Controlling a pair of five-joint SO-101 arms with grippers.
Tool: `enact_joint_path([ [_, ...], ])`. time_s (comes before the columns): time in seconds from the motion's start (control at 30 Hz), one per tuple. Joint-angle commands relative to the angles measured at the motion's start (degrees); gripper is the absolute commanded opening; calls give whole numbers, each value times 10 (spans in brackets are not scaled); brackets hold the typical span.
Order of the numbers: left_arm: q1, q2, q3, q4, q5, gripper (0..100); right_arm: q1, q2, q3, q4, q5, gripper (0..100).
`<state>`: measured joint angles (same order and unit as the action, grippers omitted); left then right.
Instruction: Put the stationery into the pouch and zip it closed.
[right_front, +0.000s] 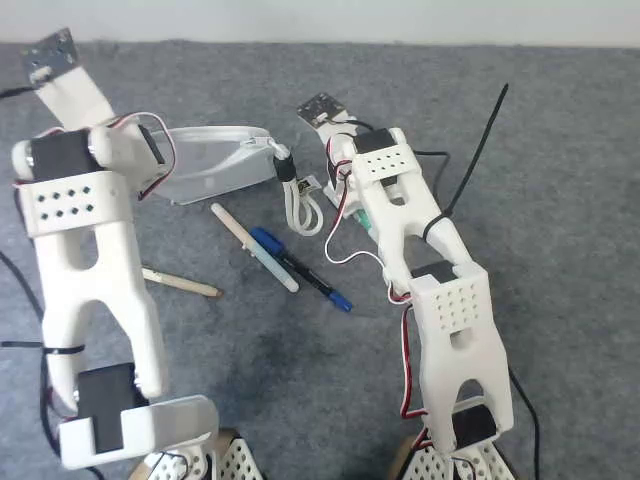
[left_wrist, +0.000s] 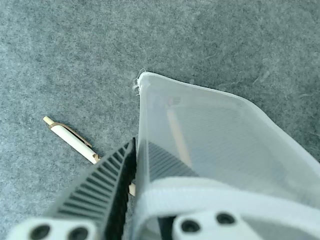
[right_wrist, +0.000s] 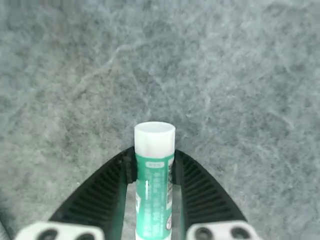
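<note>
A translucent white pouch (right_front: 215, 160) lies at the back of the grey carpet, and my left gripper (right_front: 158, 168) is shut on its near end. In the left wrist view the pouch (left_wrist: 215, 145) is pinched at its edge by the gripper (left_wrist: 140, 165), one black finger (left_wrist: 100, 185) outside the mesh. My right gripper (right_front: 355, 205) is shut on a green and white glue stick (right_wrist: 154, 170), still lying on the carpet to the right of the pouch. A white pen (right_front: 252, 247), a blue marker (right_front: 300, 268) and a cream pen (right_front: 180, 283) lie between the arms.
A white looped strap (right_front: 300, 208) lies off the pouch's zipper end. A black cable (right_front: 480, 150) runs along the right arm. The cream pen (left_wrist: 70, 137) lies on open carpet (left_wrist: 75, 60) beside the pouch.
</note>
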<state>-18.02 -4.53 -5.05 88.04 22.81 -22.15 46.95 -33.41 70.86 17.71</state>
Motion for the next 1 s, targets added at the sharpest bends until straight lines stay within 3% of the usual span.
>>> enact_joint_path([
  [0.0,-8,12,21,-11,6,10,6,-38,-25,2,-32,34],
  [0.37,11,12,20,-10,6,10,7,-113,-25,57,-166,34],
  [0.97,13,12,21,-10,6,10,-8,-255,-23,147,-206,6],
])
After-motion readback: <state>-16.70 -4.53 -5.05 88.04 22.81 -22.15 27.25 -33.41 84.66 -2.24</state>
